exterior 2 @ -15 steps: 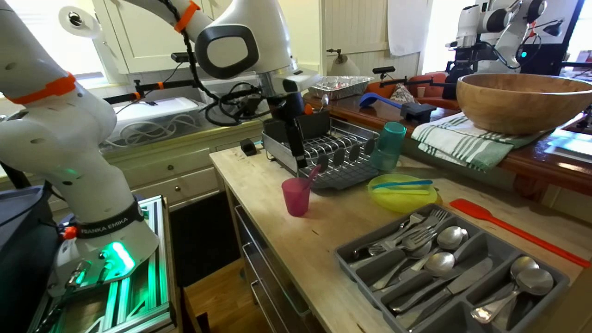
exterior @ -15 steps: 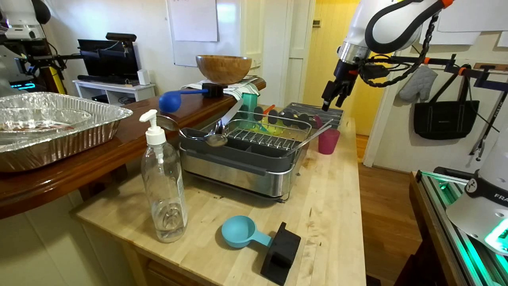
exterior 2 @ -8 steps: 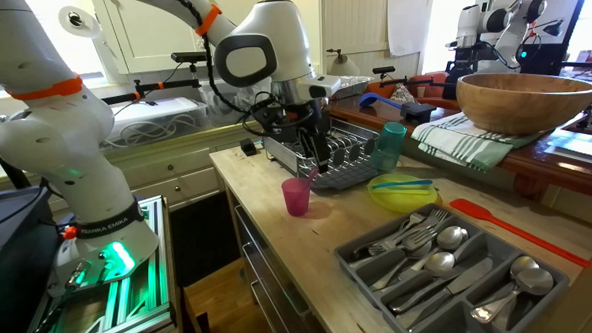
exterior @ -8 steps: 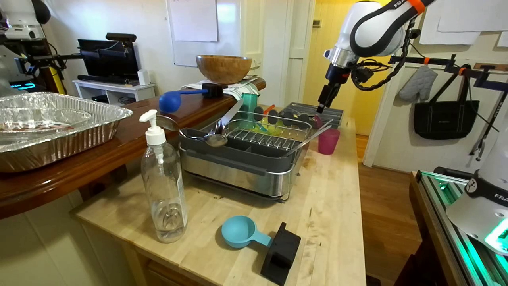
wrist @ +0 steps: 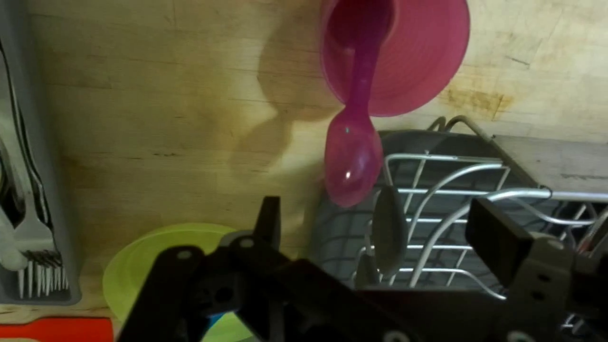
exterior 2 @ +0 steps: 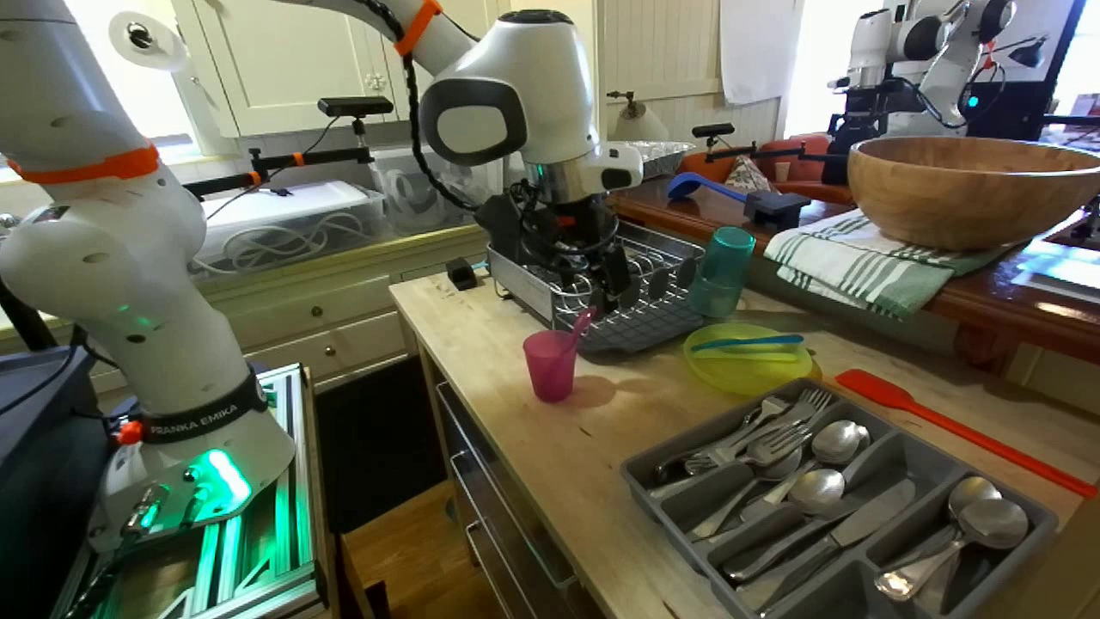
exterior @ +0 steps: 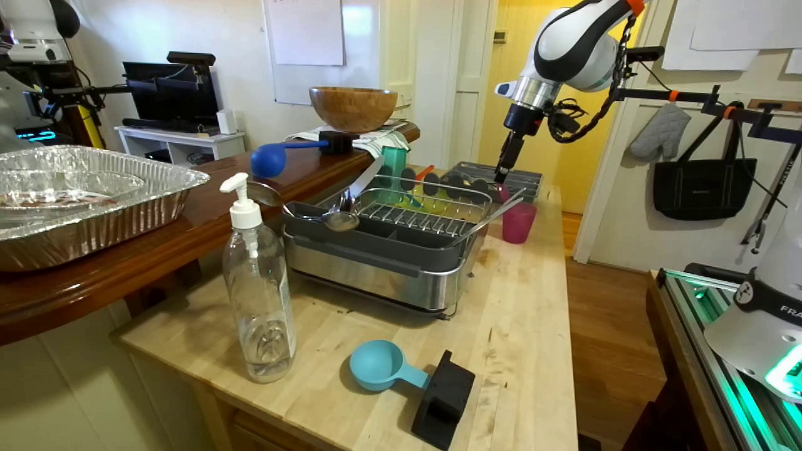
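We start with the desk (exterior 2: 619, 421), which carries the kitchenware. In an exterior view the dish rack (exterior 2: 528, 288) stands on its far part, the grey cutlery tray (exterior 2: 928, 477) lies near and to the right, and the yellow-green plate (exterior 2: 748, 380) sits between them. Left of the plate, just beside the rack's near corner, we find the pink cup (exterior 2: 550, 370) upright. In it stands the pink spoon (wrist: 352, 147), handle down, its scoop leaning out over the rim on the rack side. We judge the work to be at an early point: the claw (wrist: 375, 213) is already placed above and near the spoon, but the spoon rests in the cup ungripped, so no grasp is made yet. In the wrist view we see the claw's two fingers (wrist: 269, 221) spread well apart, with the rack's wires visible below the gap and the spoon's scoop at its edge. It holds nothing, and we see no contact; its exact height over the spoon we cannot tell.
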Controlling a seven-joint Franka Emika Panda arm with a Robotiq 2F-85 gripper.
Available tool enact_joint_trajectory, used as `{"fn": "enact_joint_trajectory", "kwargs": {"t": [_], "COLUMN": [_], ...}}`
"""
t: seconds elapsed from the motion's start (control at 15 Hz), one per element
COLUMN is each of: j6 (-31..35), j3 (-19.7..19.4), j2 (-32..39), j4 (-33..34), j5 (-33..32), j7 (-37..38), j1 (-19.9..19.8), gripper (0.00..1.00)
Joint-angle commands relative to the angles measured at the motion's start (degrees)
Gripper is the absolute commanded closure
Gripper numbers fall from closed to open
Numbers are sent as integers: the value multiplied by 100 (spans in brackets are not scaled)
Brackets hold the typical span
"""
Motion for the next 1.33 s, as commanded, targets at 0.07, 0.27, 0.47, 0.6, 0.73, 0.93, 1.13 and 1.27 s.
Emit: {"fn": "enact_joint_trajectory", "kwargs": {"t": [0.07,0.27,0.47,0.6,0.73,0.93,1.13,1.27], "j6": [-435,-475,-453,-457,-472,-559,-637,-691], "j3": [-61,4,71,102,122,129,111,107], "j2": [301,435,553,606,618,543,437,364], "j4": [335,379,391,405,424,453,488,514], "j5": [4,-19,-89,-96,-93,-162,-261,-294], "j7": [-773,-1012,-1123,-1191,-1256,-1312,-1349,-1393], "j1": [-59,-77,-101,-121,-139,-171,-199,-215], "gripper": [0,10,37,54,70,92,100,98]}}
